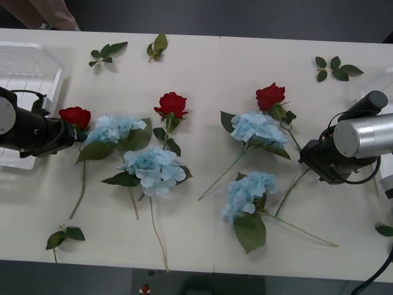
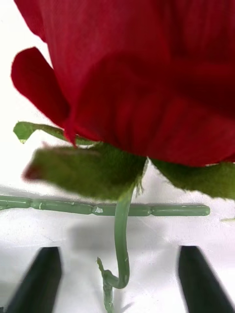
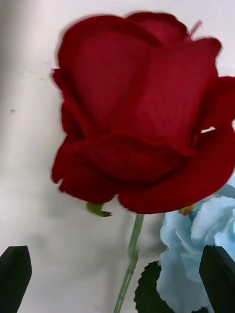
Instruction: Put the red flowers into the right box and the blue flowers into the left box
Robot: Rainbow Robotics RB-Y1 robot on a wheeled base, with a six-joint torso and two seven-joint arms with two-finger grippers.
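The left pincer [image 3: 117, 281] is hanging with its black fingers apart right over the stem of the leftmost deep-red artificial rose [image 3: 139, 112], just under the bloom, and it isn't clamped on anything yet. In the front view that left pincer [image 1: 69, 132] is reaching in from the left edge, right up against the same rose [image 1: 75, 116]. A fluffy pale sky-blue hydrangea-like cluster [image 3: 200, 244] is sitting right beside the stem, partly under one finger, so I'd say the trick is coming down square on the thin green stem and not pinching blue petals along with it.

The right pincer [image 2: 117, 279] is also standing apart, black fingers either side of the curled stem end of another deep-red rose [image 2: 137, 78], nothing gripped. Another green stem is lying crosswise just beyond it, so I'd keep the close narrow to grab only one. In the front view the right pincer [image 1: 305, 158] is sitting near the stems below the right-hand rose [image 1: 270, 96].

All four roses, the one under the right pincer included, and the four blue clusters are lying on the white counter [image 1: 202, 74]. The shallow white ribbed plastic tray [image 1: 31, 67] at far left is holding no flowers yet. Worth noting: reds are meant to go to the right box, so that left rose has a long way across
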